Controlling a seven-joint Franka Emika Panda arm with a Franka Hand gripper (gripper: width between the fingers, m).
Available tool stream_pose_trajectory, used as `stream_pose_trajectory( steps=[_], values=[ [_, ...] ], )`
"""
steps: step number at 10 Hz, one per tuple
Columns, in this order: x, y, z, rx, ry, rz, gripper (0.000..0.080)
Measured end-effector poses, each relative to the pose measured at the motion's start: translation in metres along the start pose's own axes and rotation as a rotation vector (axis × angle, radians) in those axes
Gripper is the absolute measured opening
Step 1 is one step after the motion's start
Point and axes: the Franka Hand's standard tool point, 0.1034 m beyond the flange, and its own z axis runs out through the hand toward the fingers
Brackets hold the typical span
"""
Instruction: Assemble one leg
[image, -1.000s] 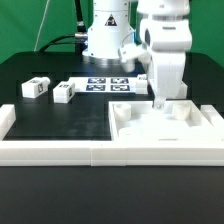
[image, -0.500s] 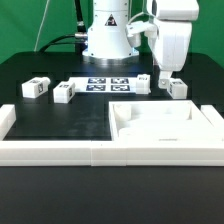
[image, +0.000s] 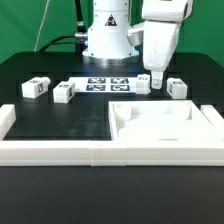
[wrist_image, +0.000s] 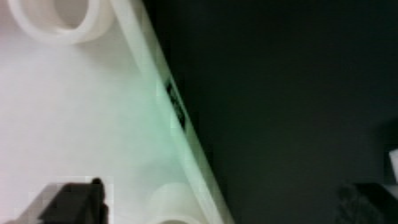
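Jaws: released and spread wide. In the wrist view the dark fingertips (wrist_image: 71, 203) stand well apart with nothing between them. The gripper (image: 152, 79) hangs low over the panel's far edge, pointing down.

Items, from the exterior view's left:
- First leg (image: 35, 88), second leg (image: 65, 93): near each other but apart, on bare table, free on all sides.
- Marker board (image: 108, 86): flat, behind centre.
- Third leg (image: 143, 84): just behind the gripper; contact cannot be told.
- Fourth leg (image: 178, 88): also behind the gripper, close behind the panel's far edge.
- Panel (image: 165, 128): large and flat with corner recesses, lying against the front rail (image: 60, 152).

Risk, as judged: the gripper sits in front of two legs and centred over neither. A straight descent could land a finger on the panel, or nudge it aside and turn it. A sideways move at this height could sweep either neighbour.

Room: clearance is tight between the third and fourth legs. The panel's edge lies below the gripper. There is generous bare table toward the exterior view's left, and free space above.
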Motion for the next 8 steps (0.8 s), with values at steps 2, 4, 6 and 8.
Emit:
stream_pose_trajectory(
  steps=[2, 4, 6, 8],
  values=[
    [0.001, -0.017, 0.007, 0.007, 0.033, 0.296, 0.0649],
    [0.010, -0.029, 0.004, 0.022, 0.059, 0.580, 0.0649],
    [0.020, -0.040, 0.002, 0.044, 0.063, 0.780, 0.0649],
    [0.022, -0.042, 0.002, 0.065, 0.066, 0.945, 0.0649]
  ],
)
